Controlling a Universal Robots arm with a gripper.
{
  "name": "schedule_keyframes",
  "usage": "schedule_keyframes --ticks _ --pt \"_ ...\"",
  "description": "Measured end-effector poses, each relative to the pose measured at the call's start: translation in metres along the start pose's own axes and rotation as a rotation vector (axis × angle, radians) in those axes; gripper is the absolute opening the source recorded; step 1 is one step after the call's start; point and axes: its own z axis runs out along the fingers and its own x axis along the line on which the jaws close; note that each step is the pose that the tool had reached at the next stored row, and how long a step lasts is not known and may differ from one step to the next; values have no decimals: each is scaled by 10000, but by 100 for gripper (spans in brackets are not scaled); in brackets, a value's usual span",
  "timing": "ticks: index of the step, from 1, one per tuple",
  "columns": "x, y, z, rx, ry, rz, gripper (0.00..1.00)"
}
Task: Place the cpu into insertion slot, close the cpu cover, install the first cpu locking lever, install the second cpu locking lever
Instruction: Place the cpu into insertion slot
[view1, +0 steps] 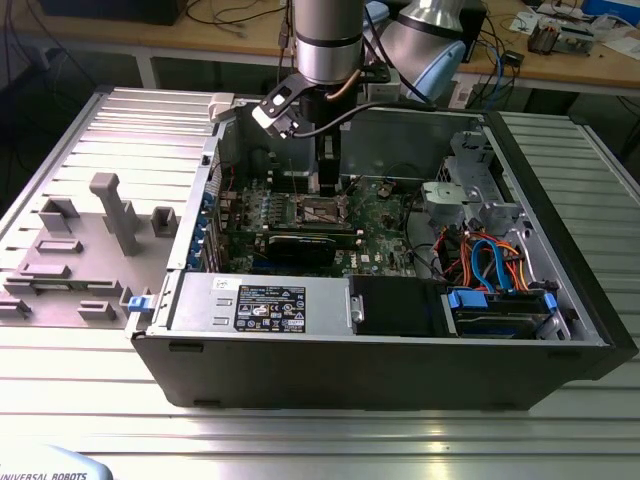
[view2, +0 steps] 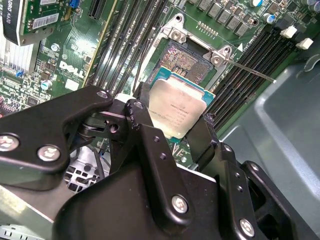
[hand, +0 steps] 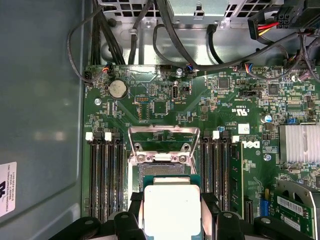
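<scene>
Placement is not yet done: the hand (view2: 176, 117) clamps the cpu (hand: 171, 209) by two edges, just above the bare insertion slot (view2: 186, 61). The cpu cover (hand: 165, 130) stands swung open; closing and locking remain.

This looks like a robotics lab or electronics workshop. The hand (view1: 327, 190) hangs from an industrial arm (view1: 327, 40) inside an opened desktop computer case (view1: 400, 370). The case lies on a ribbed aluminium table (view1: 300, 440). Beyond the hand runs a wooden workbench (view1: 600, 65) strewn with cables (view1: 230, 15) and small electronic parts. Grey fixture blocks (view1: 112, 205) stand on the table well aside of the hand, toward the exterior view's left.
</scene>
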Motion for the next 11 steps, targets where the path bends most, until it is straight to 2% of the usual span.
schedule_keyframes --ticks 11 --pt "0 0 0 0 -2 22 54"
